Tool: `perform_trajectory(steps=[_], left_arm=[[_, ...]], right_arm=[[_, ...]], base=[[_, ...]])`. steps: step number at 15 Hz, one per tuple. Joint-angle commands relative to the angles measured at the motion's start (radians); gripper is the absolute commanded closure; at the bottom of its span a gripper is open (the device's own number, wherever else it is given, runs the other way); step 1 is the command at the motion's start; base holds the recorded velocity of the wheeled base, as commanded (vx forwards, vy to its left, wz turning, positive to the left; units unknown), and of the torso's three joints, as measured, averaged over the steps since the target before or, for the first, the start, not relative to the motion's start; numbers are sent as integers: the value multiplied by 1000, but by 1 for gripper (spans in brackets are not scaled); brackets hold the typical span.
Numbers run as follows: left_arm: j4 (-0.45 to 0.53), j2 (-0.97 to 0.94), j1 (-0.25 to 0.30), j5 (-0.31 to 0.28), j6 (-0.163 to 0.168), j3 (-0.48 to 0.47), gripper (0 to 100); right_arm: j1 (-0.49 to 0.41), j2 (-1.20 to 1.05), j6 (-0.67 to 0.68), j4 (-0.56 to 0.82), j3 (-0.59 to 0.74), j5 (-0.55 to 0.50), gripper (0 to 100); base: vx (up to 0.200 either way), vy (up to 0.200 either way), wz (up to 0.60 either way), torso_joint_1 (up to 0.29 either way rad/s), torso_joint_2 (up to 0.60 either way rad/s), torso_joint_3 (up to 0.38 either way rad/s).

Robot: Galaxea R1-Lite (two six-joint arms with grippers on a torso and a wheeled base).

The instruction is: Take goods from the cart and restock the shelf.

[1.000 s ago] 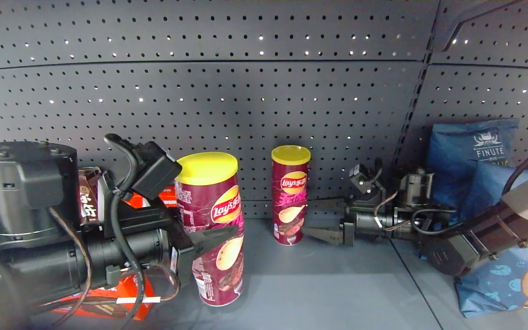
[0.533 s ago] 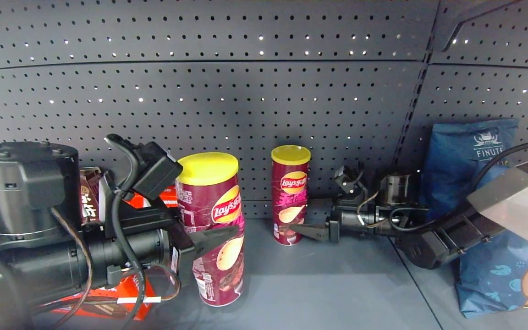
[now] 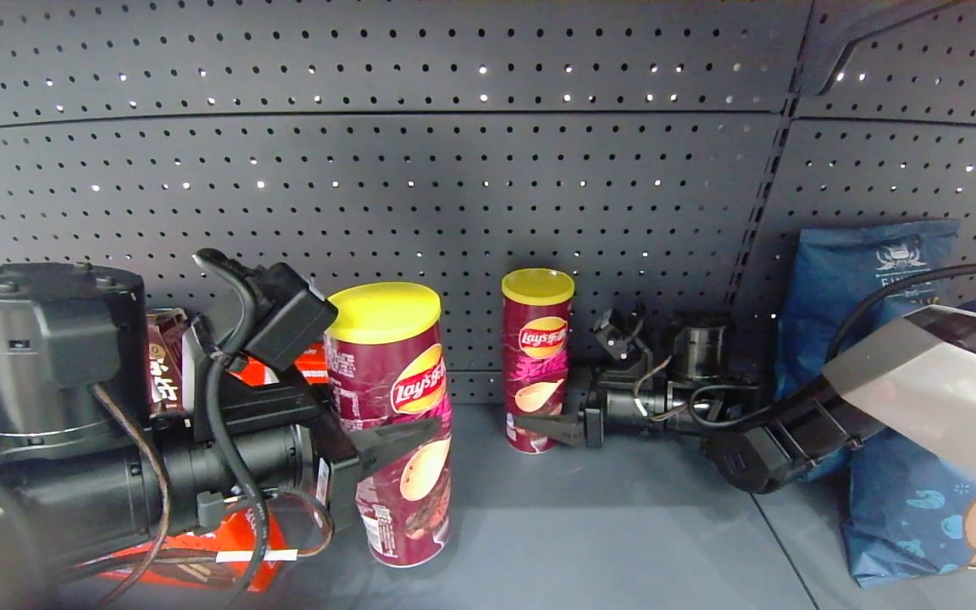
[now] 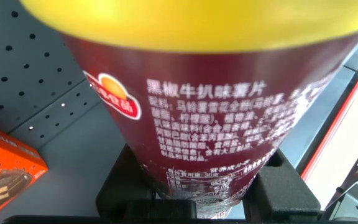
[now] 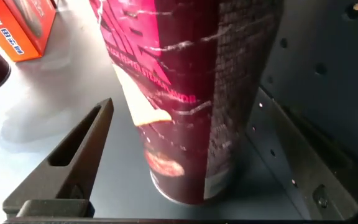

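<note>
Fingers (image 3: 399, 432) of the left hand (image 3: 407, 440) press against the big yellow-lidded chip can (image 3: 395, 398), holding it upright at the front left of the shelf (image 3: 607, 534). The can's base is down at the shelf floor, though I cannot tell whether it rests there. In the left wrist view the same can (image 4: 210, 130) sits between the hand's two pads. Just beside it on the left lies an orange box (image 3: 238, 542), partly under the arm, with a dark chocolate pack (image 3: 164, 360) behind near the perforated back wall (image 3: 454, 186). The right hand (image 3: 535, 411) is spread open, low over the shelf, reaching in from the right around the foot of the small chip can (image 3: 536, 356). Its near finger (image 5: 73, 163) stands apart from the can's side, and the far one is hidden behind the can. This small can stands upright close to the back wall, whose bottom rail (image 5: 291, 149) runs just beside it, leaving little room there. A strip of bare shelf separates the two cans, and a broad bare stretch runs forward from the small one to the front edge. Behind the right arm, blue snack bags (image 3: 861, 280) lean against the wall, and a bag with a bear picture (image 3: 937, 529) lies nearer the front, crowding the right end of the shelf.
</note>
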Motion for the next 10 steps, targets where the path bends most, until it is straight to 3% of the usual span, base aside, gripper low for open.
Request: perform_trajectory(steps=[1,2,6,10], left_arm=[[-1,-2,0,0,0,0,100],[-1,-2,0,0,0,0,100],[1,-5,0,0,-1,5,100],[-1,-3,0,1,0,5,100]], right_arm=[[8,11,4,0,-14,0,0],[8,11,4,0,-14,0,100],[31,35,44,-19,-46,-6,100],[36,-28,45,-48,33,-6,100]], base=[[0,0,0,0,0,0],[0,0,0,0,0,0],[0,0,0,0,0,0],[0,0,0,0,0,0]])
